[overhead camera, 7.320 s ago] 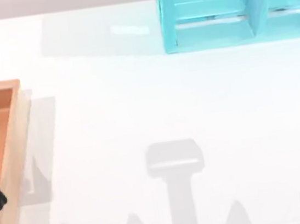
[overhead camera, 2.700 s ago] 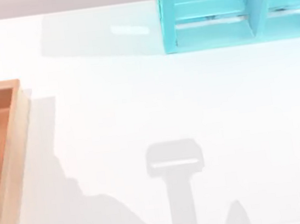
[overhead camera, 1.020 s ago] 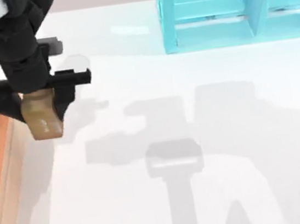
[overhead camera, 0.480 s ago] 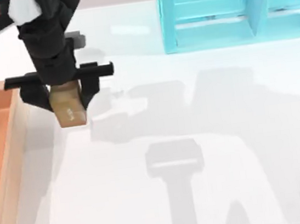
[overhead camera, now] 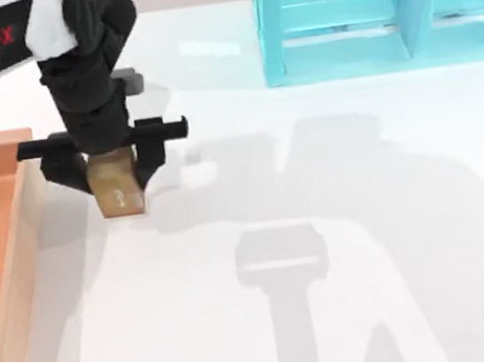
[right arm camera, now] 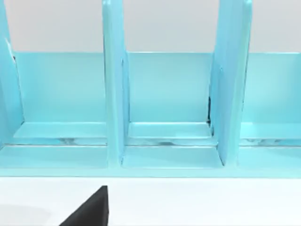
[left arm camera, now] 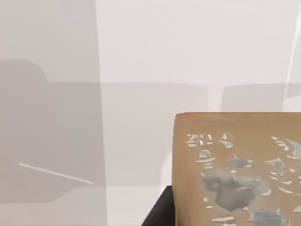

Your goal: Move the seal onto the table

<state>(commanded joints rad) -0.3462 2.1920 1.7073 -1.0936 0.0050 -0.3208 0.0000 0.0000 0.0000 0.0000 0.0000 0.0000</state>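
A: Item 1, seal (overhead camera: 119, 193). Location?

B: Hanging in the left gripper (overhead camera: 108, 176), over bare white bench (overhead camera: 348, 310), just right of the orange-brown tray (overhead camera: 17, 237). Jaws are clamping it at its upper part, 1 on each side; lower end is sticking out below. Can't tell if it's touching the bench yet.

A: Markings?

B: Pale mark on the face showing from above. Left wrist view is showing the seal (left arm camera: 240, 169) w/ grey-white flecked pattern on 1 face, bench (left arm camera: 141, 56) beyond.

A: Handling est.?

B: Judging: rigid, wood-like block, prob. light, not fragile. Flat sides are giving the jaws a square grip; smooth faces may be slipping if grip loosens early. Best hold: opposite flat faces, near top, as now. Tall shape, so it may tip if set down tilted.

A: Item 2, right arm?

B: Parked. Its wrist view is facing the turquoise shelf unit (right arm camera: 164, 108); same shelf unit (overhead camera: 371, 12) at bench's far right.
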